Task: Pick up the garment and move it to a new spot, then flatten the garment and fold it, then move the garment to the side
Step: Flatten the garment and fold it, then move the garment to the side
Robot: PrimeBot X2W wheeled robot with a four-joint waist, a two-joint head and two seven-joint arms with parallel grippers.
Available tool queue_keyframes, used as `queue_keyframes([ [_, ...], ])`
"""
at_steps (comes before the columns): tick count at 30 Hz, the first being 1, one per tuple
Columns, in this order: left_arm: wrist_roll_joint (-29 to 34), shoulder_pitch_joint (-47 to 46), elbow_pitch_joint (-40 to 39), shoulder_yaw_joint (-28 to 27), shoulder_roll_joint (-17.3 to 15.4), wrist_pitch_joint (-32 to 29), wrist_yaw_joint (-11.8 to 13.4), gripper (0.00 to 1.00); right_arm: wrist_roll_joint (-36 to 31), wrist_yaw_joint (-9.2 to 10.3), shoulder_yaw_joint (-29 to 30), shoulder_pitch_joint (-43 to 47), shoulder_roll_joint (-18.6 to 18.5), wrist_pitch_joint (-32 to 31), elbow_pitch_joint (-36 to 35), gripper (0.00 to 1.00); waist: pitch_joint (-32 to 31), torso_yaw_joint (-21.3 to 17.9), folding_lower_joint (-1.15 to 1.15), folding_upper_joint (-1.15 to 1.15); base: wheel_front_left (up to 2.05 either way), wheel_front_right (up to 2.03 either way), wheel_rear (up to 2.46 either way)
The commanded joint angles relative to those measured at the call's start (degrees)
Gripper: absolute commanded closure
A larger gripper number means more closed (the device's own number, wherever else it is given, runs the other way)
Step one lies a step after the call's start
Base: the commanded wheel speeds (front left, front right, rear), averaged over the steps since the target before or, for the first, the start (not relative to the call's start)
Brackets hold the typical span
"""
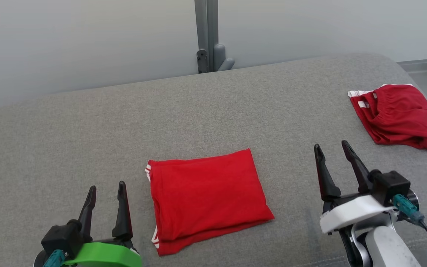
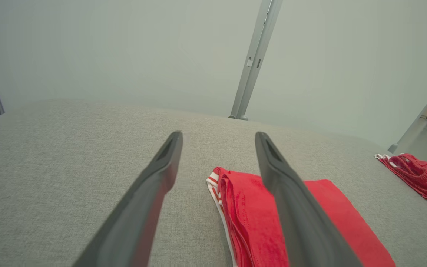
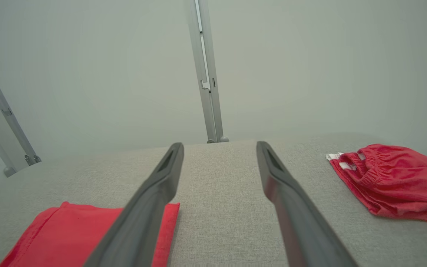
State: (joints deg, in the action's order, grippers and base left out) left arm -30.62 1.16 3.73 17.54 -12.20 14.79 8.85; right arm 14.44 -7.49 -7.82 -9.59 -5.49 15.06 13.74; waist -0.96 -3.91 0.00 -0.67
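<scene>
Left claw (image 1: 107, 184) gapes beside folded red garment (image 1: 206, 196) with white-striped edge.

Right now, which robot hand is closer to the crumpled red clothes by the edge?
The right gripper: it sits just short of the crumpled red clothes, on the robot's side. The left gripper is far off, beyond the folded red cloth.

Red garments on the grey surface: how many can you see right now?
2. The folded garment lies flat at the front centre of the grey surface; the crumpled garment sits near its far right edge. None appears to be hidden.
</scene>
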Motion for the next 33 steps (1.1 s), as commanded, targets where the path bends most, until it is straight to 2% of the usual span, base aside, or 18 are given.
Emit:
queue_keyframes([
  [1,0.82,0.99,0.25,-0.44,-0.29,0.4,0.14,0.0,-1.62,0.01,0.99,2.55,0.77,0.11,-2.05,0.0,-0.11,0.19,0.0,0.67,0.0,0.0,0.0],
  [8,1.48,1.81,0.86,-0.97,-0.22,0.39,-0.08,0.0,-3.41,0.01,2.44,6.95,2.2,-2.13,-7.58,0.0,-0.23,0.82,0.0,0.67,0.0,0.0,0.0],
  [17,1.84,1.91,1.34,-1.36,0.27,0.41,-0.51,0.0,-3.52,0.01,3.05,7.72,2.49,-3.5,-9.31,0.0,-0.35,1.81,0.0,0.67,0.0,0.0,0.0],
  [27,2.49,1.81,1.26,-1.74,0.58,0.39,-0.75,0.0,-3.36,0.01,3.62,6.76,2.56,-5.21,-8.62,0.0,-0.05,3.43,0.0,0.67,0.0,0.0,0.0],
  [33,3.01,1.0,1.51,-1.6,0.75,0.39,-0.89,0.0,-1.22,0.01,0.93,3.48,0.57,-11.53,-3.7,0.0,0.56,5.25,0.0,0.67,0.0,0.0,0.0],
])
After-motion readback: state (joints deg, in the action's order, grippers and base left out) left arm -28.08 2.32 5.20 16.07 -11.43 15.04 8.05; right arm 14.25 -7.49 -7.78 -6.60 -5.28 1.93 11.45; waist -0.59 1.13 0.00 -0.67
